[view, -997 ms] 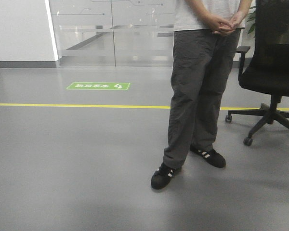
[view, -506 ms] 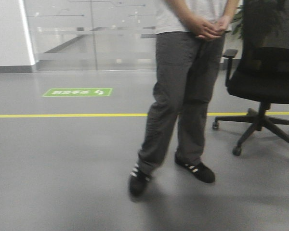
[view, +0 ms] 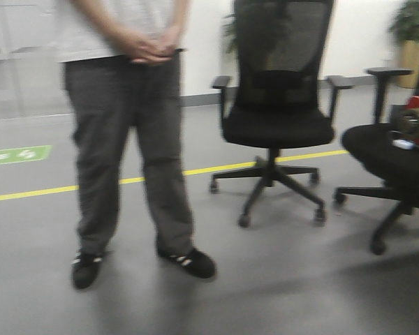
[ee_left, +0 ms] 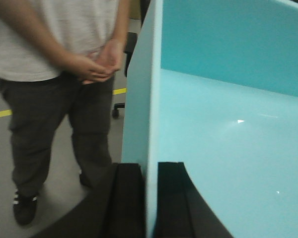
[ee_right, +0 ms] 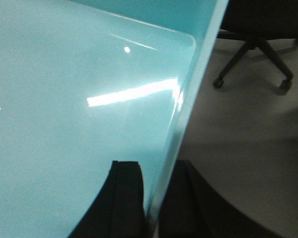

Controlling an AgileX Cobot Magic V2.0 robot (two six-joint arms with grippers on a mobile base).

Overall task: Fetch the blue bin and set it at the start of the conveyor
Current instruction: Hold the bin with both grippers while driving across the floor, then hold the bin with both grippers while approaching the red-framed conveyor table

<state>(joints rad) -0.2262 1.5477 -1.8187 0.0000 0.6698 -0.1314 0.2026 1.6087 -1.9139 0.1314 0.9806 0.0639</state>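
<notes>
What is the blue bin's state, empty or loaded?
Empty where visible: the blue bin shows bare glossy floor with only light glints in both wrist views; the rest is out of frame.

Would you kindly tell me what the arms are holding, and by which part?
The blue bin, held by both: the left tool clamps one side wall at its rim, the right tool the opposite wall's rim.

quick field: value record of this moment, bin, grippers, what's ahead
bin: pale turquoise tub, visible inside empty, carried between both arms
left gripper: one finger on each side of a bin wall, clamped
right gripper: same, on the opposite wall
conveyor: not in view
ahead: person standing, hands clasped; two black chairs
floor: grey, yellow line
</notes>
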